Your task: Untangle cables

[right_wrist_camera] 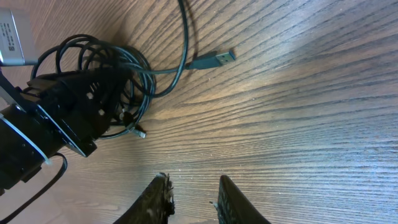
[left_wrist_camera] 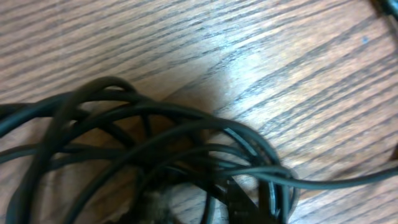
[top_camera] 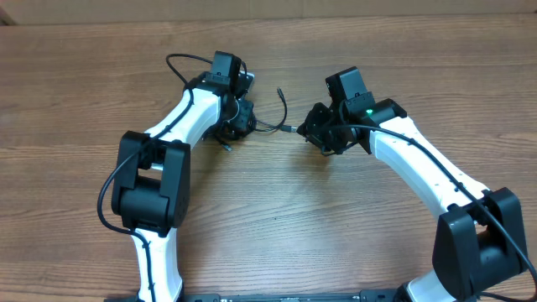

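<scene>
A: Where do the thin black cables (left_wrist_camera: 261, 144) lie?

B: They lie in one tangled coil on the brown wooden worktop (top_camera: 277, 218), in the upper middle of the overhead view, a little left of the centre. The left tool (top_camera: 235, 122) is down on top of this coil and covers most of it.

A: Is the left tool grasping a cable?

B: I cannot tell. The left wrist view shows only crossing loops very close to the lens, and its fingers are not clear there. In the right wrist view its black body sits over the coil at the left side, but the tips are hidden.

A: And the right tool (right_wrist_camera: 193, 200)?

B: It is released. Its two fingers stand apart at the bottom edge of the right wrist view, with only bare wood between them.

A: Does any cable end come out of the coil?

B: Yes. One strand leaves the coil and ends in a flat silver plug (right_wrist_camera: 219, 60), in the upper middle of the right wrist view, near the right tool but apart from it. A smaller plug (right_wrist_camera: 138, 132) lies at the lower edge of the coil
</scene>
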Motion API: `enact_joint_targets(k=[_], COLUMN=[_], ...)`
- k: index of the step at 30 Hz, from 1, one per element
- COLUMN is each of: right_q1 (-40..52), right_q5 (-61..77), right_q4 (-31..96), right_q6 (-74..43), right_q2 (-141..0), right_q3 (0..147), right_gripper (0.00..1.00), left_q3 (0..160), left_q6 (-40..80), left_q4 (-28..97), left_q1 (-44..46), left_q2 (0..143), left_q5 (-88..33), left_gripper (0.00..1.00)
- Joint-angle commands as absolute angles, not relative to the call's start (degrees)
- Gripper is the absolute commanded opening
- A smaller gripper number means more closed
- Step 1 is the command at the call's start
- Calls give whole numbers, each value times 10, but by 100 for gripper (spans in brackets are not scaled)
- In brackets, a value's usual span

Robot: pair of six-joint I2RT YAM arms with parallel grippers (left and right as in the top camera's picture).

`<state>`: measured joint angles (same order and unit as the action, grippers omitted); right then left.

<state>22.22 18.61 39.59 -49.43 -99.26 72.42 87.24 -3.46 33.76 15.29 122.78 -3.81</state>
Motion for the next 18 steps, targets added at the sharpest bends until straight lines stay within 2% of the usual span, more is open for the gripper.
enact_joint_targets(k=[1, 2, 3, 4, 9, 18], right_q1=[225, 225, 225, 225, 225, 225], right_q5=[175, 174, 174, 174, 174, 169], right_q4=[393, 393, 393, 393, 393, 392], right_q6=[-489, -489, -489, -489, -489, -489], right_q2=[-981, -981, -981, -981, -981, -981], right_q3=[729, 729, 729, 729, 729, 729], right_gripper=[24, 24, 24, 24, 24, 24], left_q3=[872, 872, 872, 872, 874, 909], left_q6=[-41, -41, -41, -41, -65, -109], left_q4=[342, 341, 339, 337, 327, 340], left_q1=[154, 154, 154, 154, 154, 154], left_q2=[1248, 1248, 1248, 1248, 1248, 1247], left_q5=[-45, -45, -43, -41, -38, -38], left_gripper=[9, 11, 28, 34, 39, 39])
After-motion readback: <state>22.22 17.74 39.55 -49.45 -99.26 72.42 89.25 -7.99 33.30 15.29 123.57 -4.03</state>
